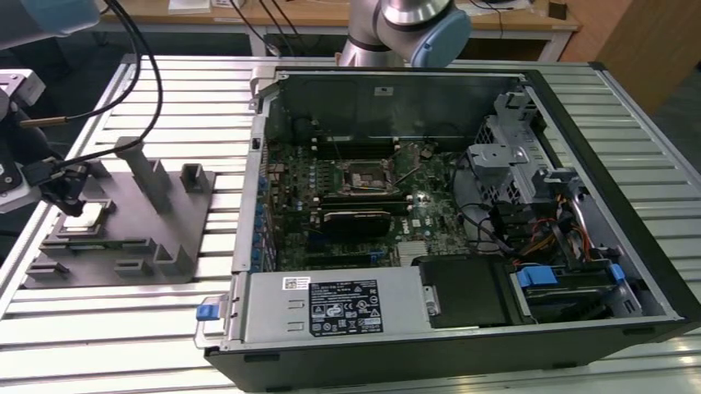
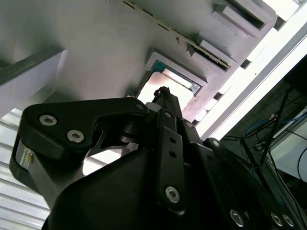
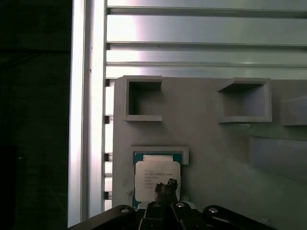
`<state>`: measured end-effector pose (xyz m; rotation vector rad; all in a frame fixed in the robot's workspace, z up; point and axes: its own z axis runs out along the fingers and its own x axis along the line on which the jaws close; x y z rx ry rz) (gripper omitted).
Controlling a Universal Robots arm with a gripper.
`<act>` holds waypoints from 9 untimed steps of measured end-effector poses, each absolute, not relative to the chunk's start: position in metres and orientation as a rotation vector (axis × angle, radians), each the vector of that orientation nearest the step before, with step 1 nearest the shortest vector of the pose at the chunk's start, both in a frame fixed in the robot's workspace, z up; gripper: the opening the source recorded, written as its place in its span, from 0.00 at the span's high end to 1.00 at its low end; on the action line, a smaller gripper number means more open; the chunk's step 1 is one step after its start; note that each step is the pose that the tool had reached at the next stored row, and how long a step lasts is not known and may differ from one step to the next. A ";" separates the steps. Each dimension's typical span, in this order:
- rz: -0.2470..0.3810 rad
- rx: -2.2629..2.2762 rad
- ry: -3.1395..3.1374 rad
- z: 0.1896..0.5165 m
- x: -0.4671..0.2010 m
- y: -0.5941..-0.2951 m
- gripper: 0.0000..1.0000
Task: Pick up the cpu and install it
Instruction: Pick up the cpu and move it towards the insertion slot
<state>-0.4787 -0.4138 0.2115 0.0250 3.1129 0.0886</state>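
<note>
The cpu (image 1: 89, 215), a small pale silver square, lies flat in a shallow recess of the grey fixture block (image 1: 164, 238) at the exterior view's left. In the first wrist view the cpu (image 3: 153, 173) sits in a teal-edged frame. My gripper (image 1: 72, 205) hangs right over it, its two thin fingertips drawn together above the chip's top face (image 3: 165, 186). In the second wrist view the gripper (image 2: 165, 92) points at the pale cpu (image 2: 152, 85) in its recess. The fingers do not reach the chip's edges. The motherboard's socket (image 1: 359, 174) lies inside the open computer case (image 1: 613, 164).
Upright posts (image 1: 144, 168) and small pockets (image 3: 143, 98) rise from the fixture block beside the cpu. The case holds a power supply (image 1: 328, 305), drive cage (image 1: 515, 156) and cables. A slatted aluminium table (image 1: 197, 90) carries everything. The arm's base (image 1: 411, 25) stands at the back.
</note>
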 end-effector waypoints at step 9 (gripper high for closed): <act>0.088 0.025 3.113 0.207 -0.479 -0.413 0.89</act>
